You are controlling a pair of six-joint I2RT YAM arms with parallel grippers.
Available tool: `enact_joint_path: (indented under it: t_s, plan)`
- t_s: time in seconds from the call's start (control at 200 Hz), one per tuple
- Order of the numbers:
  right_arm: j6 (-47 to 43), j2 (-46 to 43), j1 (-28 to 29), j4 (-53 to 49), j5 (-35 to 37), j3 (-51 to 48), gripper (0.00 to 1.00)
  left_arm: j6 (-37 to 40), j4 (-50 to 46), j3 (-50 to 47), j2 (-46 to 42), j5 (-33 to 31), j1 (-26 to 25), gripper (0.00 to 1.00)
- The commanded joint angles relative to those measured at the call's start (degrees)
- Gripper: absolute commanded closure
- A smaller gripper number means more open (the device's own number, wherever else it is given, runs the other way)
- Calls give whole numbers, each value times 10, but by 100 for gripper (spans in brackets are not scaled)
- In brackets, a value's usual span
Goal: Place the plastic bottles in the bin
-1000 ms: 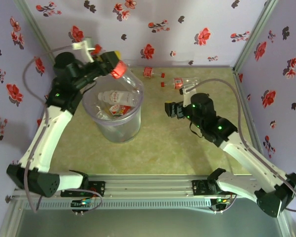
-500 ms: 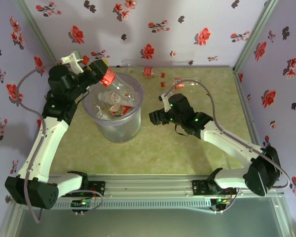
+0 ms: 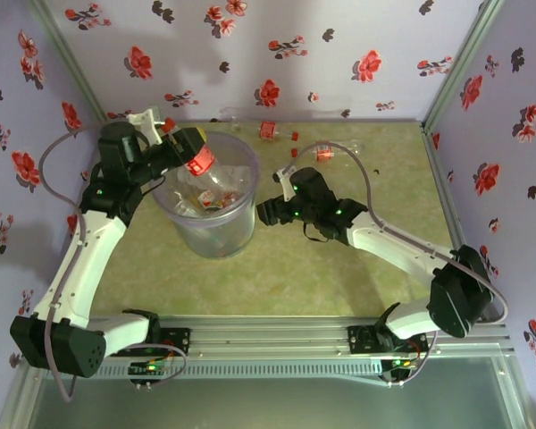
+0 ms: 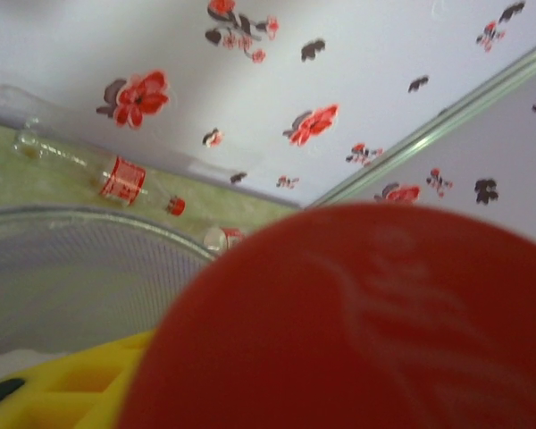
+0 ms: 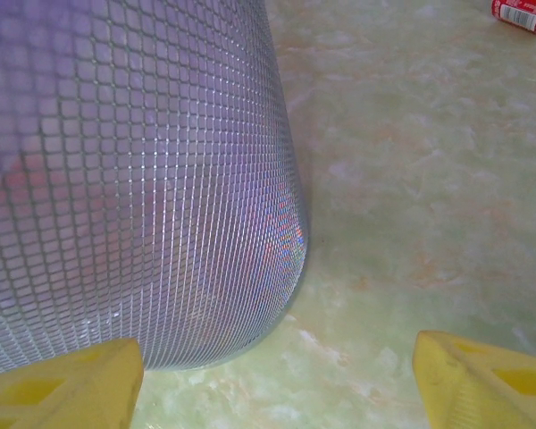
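Left claw clamped red-capped bottle over bin, several bottles below it; right claw gaped empty beside bin; loose bottles beyond it lay unbinned.

The green marbled table bears the bin just left of the right claw; loose bottles (red-labelled) lie beyond it.

I see bottles in the bin, a held bottle above its left rim, two more bottles behind it.
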Motion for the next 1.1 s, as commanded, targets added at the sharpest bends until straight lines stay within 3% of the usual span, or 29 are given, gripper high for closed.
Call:
enact_joint_path:
  t_s: [0.0, 0.355, 1.095]
  plan:
    - [16, 16, 3, 27, 2, 25, 20, 38, -39, -5, 10, 33, -13, 100]
    - [27, 43, 3, 45, 5, 46, 21, 96, -100, -37, 23, 23, -53, 100]
    - [29, 58, 3, 53, 15, 50, 21, 117, -80, -166, 23, -5, -108, 100]
